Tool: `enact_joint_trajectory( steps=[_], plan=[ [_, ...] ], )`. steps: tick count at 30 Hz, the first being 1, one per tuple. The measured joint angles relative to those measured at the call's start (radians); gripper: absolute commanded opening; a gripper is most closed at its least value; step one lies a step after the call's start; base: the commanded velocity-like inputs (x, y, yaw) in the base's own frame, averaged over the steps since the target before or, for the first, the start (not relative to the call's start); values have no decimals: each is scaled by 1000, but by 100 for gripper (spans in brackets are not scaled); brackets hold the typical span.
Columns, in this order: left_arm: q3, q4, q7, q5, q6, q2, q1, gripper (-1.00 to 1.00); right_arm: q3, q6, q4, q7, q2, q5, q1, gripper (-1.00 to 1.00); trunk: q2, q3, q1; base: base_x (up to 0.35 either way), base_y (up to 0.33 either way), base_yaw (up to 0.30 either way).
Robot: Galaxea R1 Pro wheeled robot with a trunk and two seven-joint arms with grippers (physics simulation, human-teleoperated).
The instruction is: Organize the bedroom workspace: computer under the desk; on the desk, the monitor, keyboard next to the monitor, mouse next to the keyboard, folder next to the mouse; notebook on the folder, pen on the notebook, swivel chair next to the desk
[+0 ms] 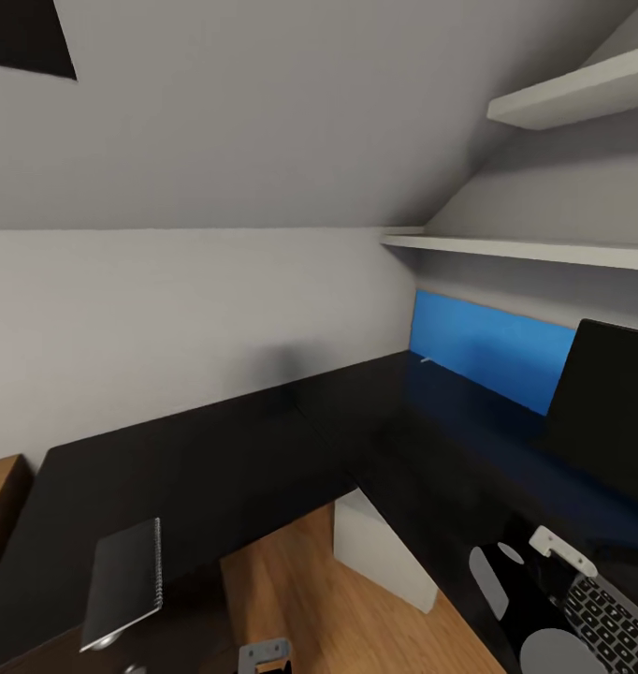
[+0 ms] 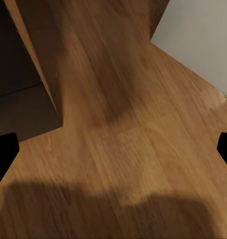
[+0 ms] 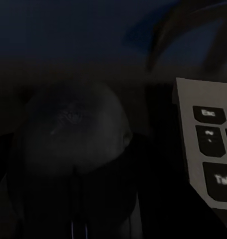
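Observation:
The long black desk [image 1: 197, 468] bends in an L along the walls. A grey spiral notebook [image 1: 124, 580] lies near its left front edge. The black monitor [image 1: 604, 402] stands on the right wing, with the keyboard [image 1: 611, 622] in front of it. The white computer [image 1: 384, 552] sits under the desk corner. My right arm [image 1: 492, 580] reaches over the desk beside the keyboard. In the right wrist view the black mouse [image 3: 73, 134] looms very close next to the keyboard's corner [image 3: 208, 149], and the fingers are lost in the dark. My left gripper [image 2: 113, 149] hangs open above the wooden floor.
A blue wall panel [image 1: 492, 346] runs behind the desk. Two white shelves [image 1: 534, 248] jut out above the right wing under a sloped ceiling. A dark cabinet side [image 2: 18, 74] stands near the left gripper, and wooden floor [image 1: 291, 590] shows in the desk's inner corner.

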Motion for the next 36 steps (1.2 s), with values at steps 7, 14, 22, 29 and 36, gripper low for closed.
enact_joint_trajectory(
  steps=[7, 14, 22, 29, 36],
  plan=[
    [1, 3, -1, 1, 2, 0, 0, 100, 0, 0, 0, 0, -1, -1, 0, -100, 0, 0, 0, 79, -62, 0],
    [0, 4, -3, 2, 0, 1, 0, 100, -4, 4, 2, 1, -3, 0, 0, -100, 0, 0, 0, 2, -98, 0],
    [0, 4, -1, 2, 2, 0, 0, 100, -3, 4, 2, 0, -4, 0, 0, -100, 0, 0, 0, 0, -26, 0],
    [1, 4, -1, 1, 2, 1, 0, 100, -3, 6, 2, 0, -3, 1, 0, -100, 0, 0, 0, 0, 0, 0],
    [1, 4, -1, 2, 2, 1, 0, 100, -2, 8, 2, -2, -3, 2, -1, -100, 0, 0, 0, 0, 0, 0]
  ],
)
